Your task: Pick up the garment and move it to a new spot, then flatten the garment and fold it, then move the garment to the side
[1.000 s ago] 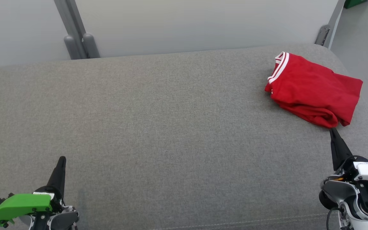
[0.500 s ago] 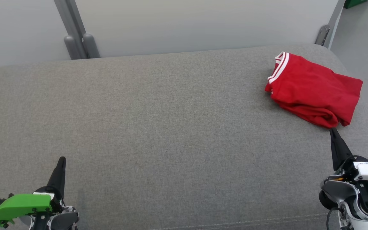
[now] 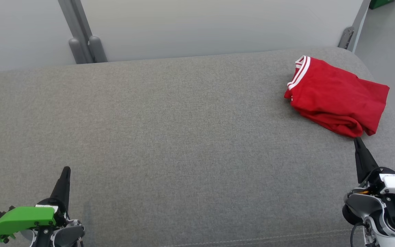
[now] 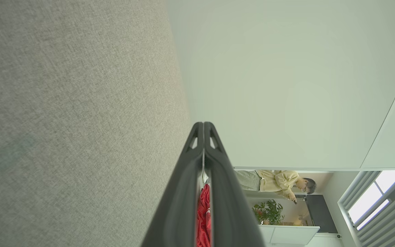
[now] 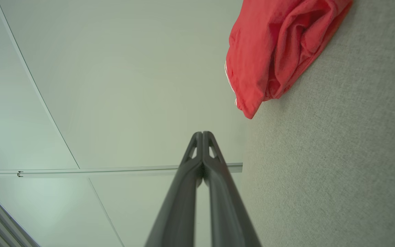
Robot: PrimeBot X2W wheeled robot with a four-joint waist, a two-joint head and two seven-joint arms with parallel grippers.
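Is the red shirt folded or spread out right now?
Folded: the shirt lies in a compact, layered bundle on the cushion, doubled edges showing.

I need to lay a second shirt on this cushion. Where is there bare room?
The grey cushion is bare from its left end across the middle, beyond the left claw. The far right corner is crowded: the folded red garment lies there, with the shut right claw close by its near edge.
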